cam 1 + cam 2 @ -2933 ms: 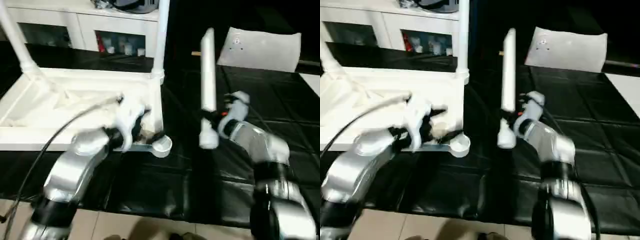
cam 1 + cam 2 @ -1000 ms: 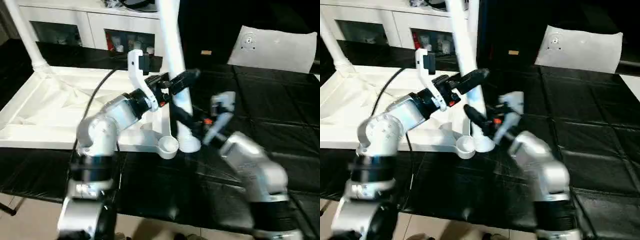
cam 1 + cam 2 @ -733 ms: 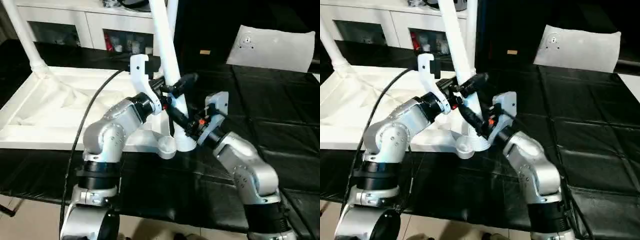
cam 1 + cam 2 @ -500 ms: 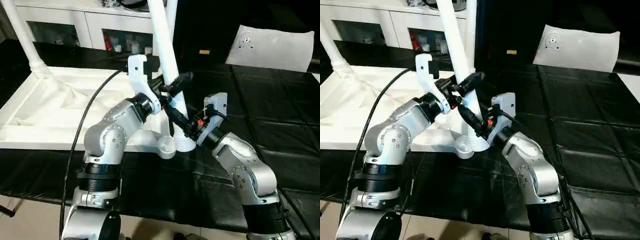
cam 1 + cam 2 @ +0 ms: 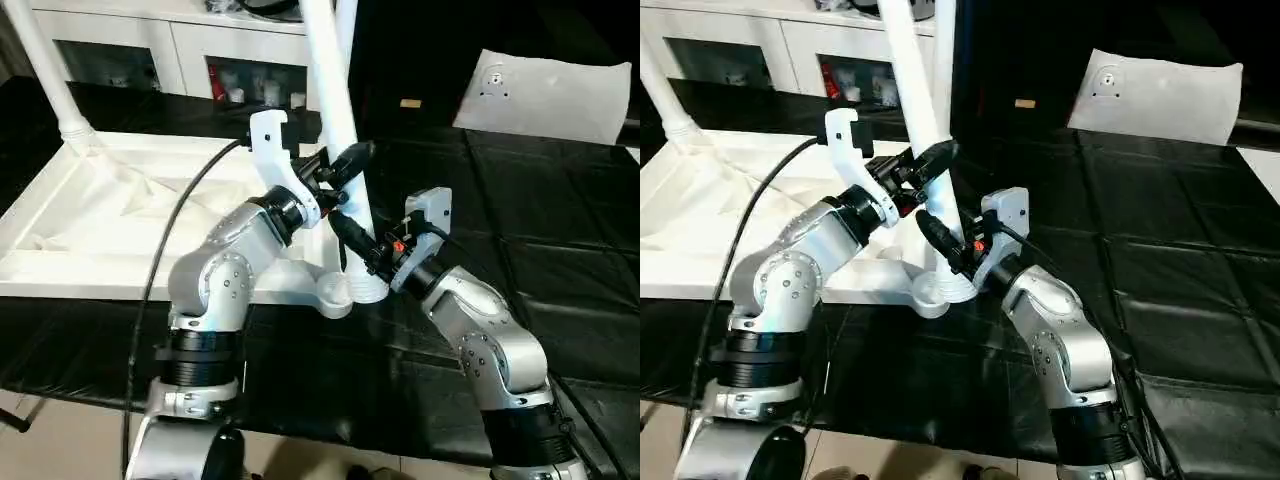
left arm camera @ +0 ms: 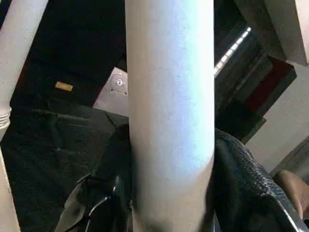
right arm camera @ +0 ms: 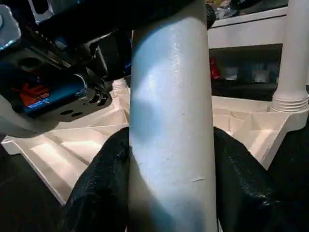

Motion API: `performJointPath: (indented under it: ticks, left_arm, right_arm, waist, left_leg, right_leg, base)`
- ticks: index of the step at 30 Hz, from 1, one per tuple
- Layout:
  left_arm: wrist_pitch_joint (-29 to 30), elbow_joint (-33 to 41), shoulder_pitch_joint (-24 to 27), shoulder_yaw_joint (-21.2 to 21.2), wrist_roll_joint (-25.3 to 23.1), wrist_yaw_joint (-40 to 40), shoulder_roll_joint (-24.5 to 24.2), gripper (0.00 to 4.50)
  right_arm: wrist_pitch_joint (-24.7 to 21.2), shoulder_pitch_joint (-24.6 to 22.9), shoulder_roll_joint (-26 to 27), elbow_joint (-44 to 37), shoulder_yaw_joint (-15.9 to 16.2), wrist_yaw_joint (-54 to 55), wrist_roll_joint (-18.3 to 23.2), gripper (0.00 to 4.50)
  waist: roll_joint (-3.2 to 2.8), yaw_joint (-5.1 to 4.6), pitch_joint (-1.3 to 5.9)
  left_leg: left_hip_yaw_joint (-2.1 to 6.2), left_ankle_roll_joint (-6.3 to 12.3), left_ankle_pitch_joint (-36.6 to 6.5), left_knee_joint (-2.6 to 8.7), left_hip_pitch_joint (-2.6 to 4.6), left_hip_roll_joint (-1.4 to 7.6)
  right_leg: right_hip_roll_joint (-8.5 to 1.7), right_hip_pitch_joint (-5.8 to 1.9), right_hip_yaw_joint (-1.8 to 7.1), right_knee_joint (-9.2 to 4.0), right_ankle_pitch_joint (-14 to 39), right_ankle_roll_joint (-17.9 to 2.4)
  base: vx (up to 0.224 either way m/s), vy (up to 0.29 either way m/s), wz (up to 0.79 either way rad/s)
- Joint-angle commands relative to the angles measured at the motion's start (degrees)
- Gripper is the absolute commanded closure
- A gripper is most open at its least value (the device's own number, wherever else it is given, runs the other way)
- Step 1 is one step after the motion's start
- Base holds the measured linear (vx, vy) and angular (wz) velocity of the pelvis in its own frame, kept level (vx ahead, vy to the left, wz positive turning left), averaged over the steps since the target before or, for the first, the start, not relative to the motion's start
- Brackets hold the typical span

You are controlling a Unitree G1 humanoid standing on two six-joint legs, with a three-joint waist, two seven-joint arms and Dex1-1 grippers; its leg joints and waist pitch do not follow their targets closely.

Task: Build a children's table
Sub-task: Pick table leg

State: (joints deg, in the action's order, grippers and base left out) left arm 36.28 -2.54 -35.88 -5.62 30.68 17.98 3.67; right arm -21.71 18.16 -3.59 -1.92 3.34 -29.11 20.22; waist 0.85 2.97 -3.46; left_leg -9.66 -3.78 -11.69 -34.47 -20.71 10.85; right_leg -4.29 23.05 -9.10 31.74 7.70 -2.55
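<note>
Left eye view, nearest point: the free round corner socket (image 5: 334,295) of the upturned white plastic square table top (image 5: 150,215), at the top's corner nearest the robot on its right side.
Key relation: the foot of the long tapered white round plastic leg (image 5: 333,110) sits just beside that socket, on its 3 o'clock side, touching or almost touching its rim; I cannot tell whether it rests on the black padded mat (image 5: 560,260).
Long axis: the leg runs from its foot up toward 12 o'clock, tilted slightly to 11.
Right gripper (image 5: 352,238): low on the leg, its two black fingers (image 7: 96,188) pressed against both sides of the shaft, clamped on it.
Left gripper (image 5: 338,168): higher on the same leg, black fingers (image 6: 241,179) wrapped round the shaft, likewise gripping it.
Nearer arm: the right one holds closer to the foot, so by my judgement it steers the seating.
Next move, as judged: shift the foot toward 9 o'clock over the socket, bring the leg upright, press down.
Farther off: two fitted white legs, one at the far right corner (image 5: 346,20), one at the far left (image 5: 45,75).
Behind: white cabinets with glass doors (image 5: 150,55).
</note>
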Motion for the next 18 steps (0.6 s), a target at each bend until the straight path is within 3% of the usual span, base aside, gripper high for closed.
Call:
performJointPath:
  ticks: [1,3,4,6,11,13,18]
  left_arm:
    - [0.5,1.1,0.0,0.0,0.6,-0.5,0.1,2.62]
    - [0.5,1.1,-0.1,-0.1,0.8,-0.6,0.2,2.64]
    - [0.5,1.2,0.0,-0.2,0.9,-0.7,0.3,2.64]
    - [0.6,1.3,0.1,-0.5,1.1,-1.0,0.4,2.64]
    - [-0.1,0.8,-0.1,-1.0,0.6,-1.4,-0.3,2.65]
    - [-0.7,0.3,-0.5,-0.4,-0.3,-0.9,-1.3,2.65]
    - [-1.6,-1.1,-1.9,-0.8,-0.8,-0.4,-3.0,2.65]
  right_arm:
    - [0.9,1.1,-0.3,0.1,0.0,-0.2,-0.1,2.64]
    - [0.9,1.1,-0.3,0.1,0.1,-0.3,-0.2,2.64]
    - [0.9,1.1,-0.4,0.1,0.1,-0.3,-0.2,2.64]
    - [0.8,1.2,-0.6,0.0,0.4,-0.4,-0.4,2.64]
    - [0.3,1.2,-0.5,-0.1,0.3,-0.7,0.3,2.64]
    - [0.9,1.3,-0.7,-0.1,0.3,-1.5,0.6,2.08]
    - [1.0,1.5,-1.4,-0.1,0.3,-2.2,0.7,1.6]
  waist:
    - [0.49,0.01,4.3]
    - [0.46,0.0,4.28]
    - [0.81,-0.11,4.29]
    - [0.51,-0.03,4.32]
    - [0.61,-0.05,4.34]
    - [0.6,-0.01,4.34]
    - [0.49,-0.03,4.31]
  left_leg:
    - [0.77,3.5,-7.4,3.55,0.15,2.24]
    - [0.8,3.5,-7.3,3.56,0.17,2.3]
    - [0.74,3.5,-7.4,3.55,0.15,2.3]
    - [0.79,3.41,-7.1,3.54,0.21,2.32]
    - [0.76,3.6,-6.7,3.53,0.13,2.3]
    - [0.77,3.59,-6.7,3.55,0.17,2.31]
    - [0.79,3.61,-6.7,3.56,0.18,2.3]
  right_leg:
    - [-4.7,-3.61,3.31,-4.84,25.6,1.1]
    - [-4.66,-3.55,3.32,-4.84,25.5,1.2]
    - [-4.64,-3.55,3.33,-4.88,25.6,1.3]
    - [-4.68,-3.56,3.36,-4.78,25.3,1.2]
    - [-4.66,-3.63,3.44,-4.63,24.5,1.0]
    - [-4.68,-3.63,3.43,-4.62,24.6,1.0]
    - [-4.61,-3.63,3.45,-4.59,24.3,1.0]
  base:
    - [0.0,0.0,0.0]
    - [0.0,0.0,0.0]
    - [0.0,0.0,0.0]
    - [0.0,0.0,0.0]
    - [0.0,0.0,0.0]
    - [0.0,0.0,0.0]
    - [0.0,0.0,0.0]
